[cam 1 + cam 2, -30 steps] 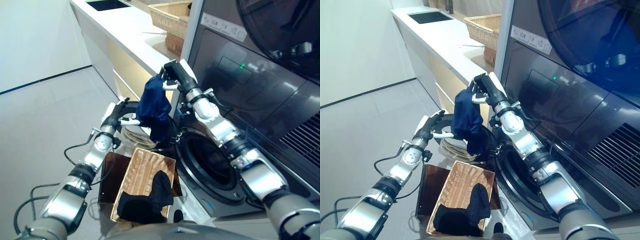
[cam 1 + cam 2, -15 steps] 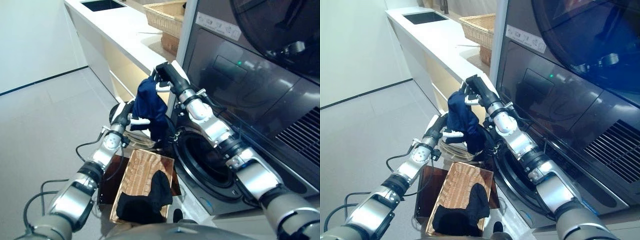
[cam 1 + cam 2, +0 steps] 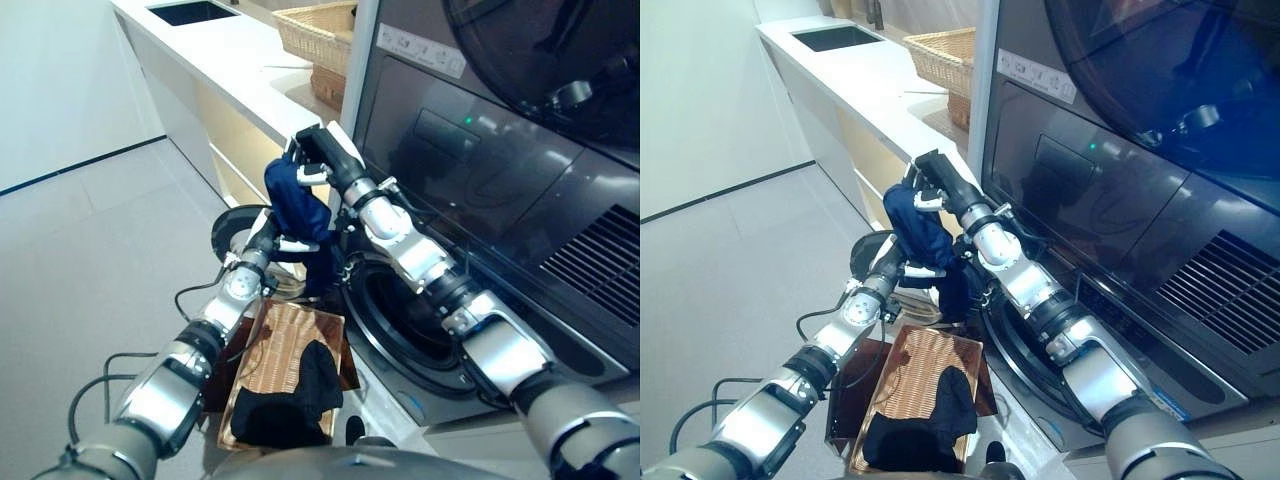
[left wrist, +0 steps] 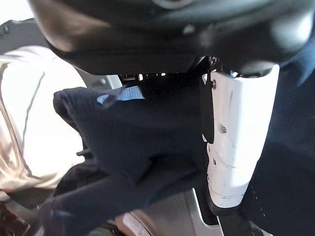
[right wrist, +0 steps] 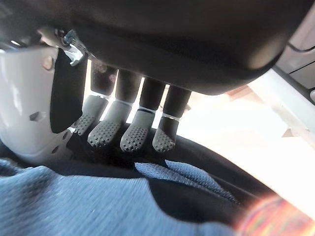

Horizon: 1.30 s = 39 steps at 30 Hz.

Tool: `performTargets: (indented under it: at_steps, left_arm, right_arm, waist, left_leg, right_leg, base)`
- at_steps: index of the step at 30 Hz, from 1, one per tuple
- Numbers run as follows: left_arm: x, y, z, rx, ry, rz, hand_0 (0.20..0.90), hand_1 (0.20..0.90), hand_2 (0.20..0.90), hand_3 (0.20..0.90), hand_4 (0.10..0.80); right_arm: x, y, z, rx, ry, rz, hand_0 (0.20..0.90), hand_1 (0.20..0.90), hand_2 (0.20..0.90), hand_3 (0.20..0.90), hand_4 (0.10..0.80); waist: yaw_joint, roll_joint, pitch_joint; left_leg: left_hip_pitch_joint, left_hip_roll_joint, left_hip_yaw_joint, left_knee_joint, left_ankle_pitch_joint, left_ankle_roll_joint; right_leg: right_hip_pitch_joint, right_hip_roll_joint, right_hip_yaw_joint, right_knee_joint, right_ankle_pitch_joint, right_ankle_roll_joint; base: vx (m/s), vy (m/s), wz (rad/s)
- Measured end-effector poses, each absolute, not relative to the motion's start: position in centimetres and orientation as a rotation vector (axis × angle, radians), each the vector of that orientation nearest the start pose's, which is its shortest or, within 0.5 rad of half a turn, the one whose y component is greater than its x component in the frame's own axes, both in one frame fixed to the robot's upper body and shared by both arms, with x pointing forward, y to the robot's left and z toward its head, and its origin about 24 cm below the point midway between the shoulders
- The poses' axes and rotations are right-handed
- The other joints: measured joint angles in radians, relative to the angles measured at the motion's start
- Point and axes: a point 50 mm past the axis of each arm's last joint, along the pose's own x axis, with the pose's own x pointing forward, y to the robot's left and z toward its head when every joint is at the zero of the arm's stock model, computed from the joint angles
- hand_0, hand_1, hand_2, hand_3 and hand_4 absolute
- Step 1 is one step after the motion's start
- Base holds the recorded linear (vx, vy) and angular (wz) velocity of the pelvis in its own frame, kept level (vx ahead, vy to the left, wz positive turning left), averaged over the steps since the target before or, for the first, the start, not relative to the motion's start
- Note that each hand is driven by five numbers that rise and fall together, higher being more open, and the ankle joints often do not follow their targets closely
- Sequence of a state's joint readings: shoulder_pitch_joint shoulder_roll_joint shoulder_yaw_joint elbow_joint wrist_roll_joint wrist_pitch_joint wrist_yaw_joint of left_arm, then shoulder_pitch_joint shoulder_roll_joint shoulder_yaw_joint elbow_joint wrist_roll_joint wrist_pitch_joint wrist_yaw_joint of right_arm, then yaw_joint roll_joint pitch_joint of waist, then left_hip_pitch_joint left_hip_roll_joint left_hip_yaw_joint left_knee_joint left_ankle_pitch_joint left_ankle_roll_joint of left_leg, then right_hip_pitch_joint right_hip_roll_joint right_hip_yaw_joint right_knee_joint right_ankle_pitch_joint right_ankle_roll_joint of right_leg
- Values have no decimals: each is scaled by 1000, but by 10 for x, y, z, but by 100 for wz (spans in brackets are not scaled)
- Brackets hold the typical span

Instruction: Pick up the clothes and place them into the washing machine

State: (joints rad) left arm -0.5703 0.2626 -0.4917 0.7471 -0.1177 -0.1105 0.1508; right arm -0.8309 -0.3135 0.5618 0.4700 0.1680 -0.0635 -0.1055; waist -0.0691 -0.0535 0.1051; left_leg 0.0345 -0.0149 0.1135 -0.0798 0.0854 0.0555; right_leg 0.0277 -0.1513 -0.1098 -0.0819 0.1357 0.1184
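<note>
Because the blue shirt [image 3: 297,207] must clear the drum rim, the right hand [image 3: 318,152] holds it up in front of the washing machine [image 3: 405,315]; open left hand [image 3: 272,238] moves in to its hem; wrist views show right fingers [image 5: 133,129] clamped on cloth, left thumb [image 4: 236,147] spread beside it.

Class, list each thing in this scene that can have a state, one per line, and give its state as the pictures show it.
Navy garment: held up, hanging above the floor basket.
Right hand: shut on the navy garment's top.
Left hand: against the navy garment lower down; grip cannot be told.
Washer door: open.
Floor basket: holds a black garment.
Counter basket: upright on the counter.
</note>
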Motion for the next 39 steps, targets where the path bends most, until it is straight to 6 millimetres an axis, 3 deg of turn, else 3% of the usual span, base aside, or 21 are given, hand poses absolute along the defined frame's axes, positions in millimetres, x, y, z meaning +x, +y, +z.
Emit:
performTargets:
  at_steps: [9,10,11,12,27,29,30,39]
  left_arm:
    - [339,114,29,405,104,-239,900,900,900,900,800]
    - [339,114,29,403,105,-239,842,842,842,842,759]
    - [339,114,29,403,105,-239,365,365,365,365,418]
    - [339,114,29,402,105,-239,200,200,200,200,300]
    - [339,112,33,375,90,-239,200,200,200,200,300]
    - [340,111,35,373,81,-241,200,200,200,200,300]
    - [340,111,36,371,77,-242,200,200,200,200,300]
    - [340,114,35,393,83,-230,200,200,200,200,300]
  right_arm:
    - [363,-63,158,-443,-325,410,200,200,200,200,300]
    - [363,-63,158,-443,-325,410,200,200,200,200,300]
    - [363,-63,158,-443,-325,410,200,200,200,200,300]
    - [363,-63,158,-443,-325,410,200,200,200,200,300]
    - [363,-64,158,-442,-326,408,200,200,200,200,300]
    - [363,-64,158,-442,-326,408,329,329,329,329,392]
    - [363,-64,158,-441,-327,407,900,900,900,900,800]
    - [363,-65,159,-435,-330,402,900,900,900,900,800]
  waist:
    - [-1,3,-1]
    - [-1,3,-2]
    - [-1,3,-2]
    - [-1,4,-2]
    - [2,10,-5]
    - [2,10,-5]
    - [2,10,-5]
    - [-1,12,-5]
  left_leg:
    - [5,0,9,0,-1,0]
    - [5,0,10,0,-1,0]
    - [5,1,10,0,-1,0]
    - [5,1,10,0,-1,0]
    - [5,0,9,0,-2,1]
    - [4,0,9,0,-2,2]
    - [4,0,9,0,-2,2]
    - [5,0,9,0,-3,2]
  right_leg:
    - [0,0,11,0,0,0]
    - [0,0,11,0,0,0]
    - [0,0,11,0,0,0]
    - [0,0,11,0,0,0]
    - [0,0,11,0,0,0]
    - [0,0,11,0,0,0]
    - [0,0,11,0,0,0]
    - [-1,0,11,0,0,0]
  base:
    - [2,-2,-2]
    - [0,0,0]
    - [0,0,0]
    - [0,0,0]
    - [0,0,0]
    - [0,0,0]
    - [0,0,0]
    - [0,0,0]
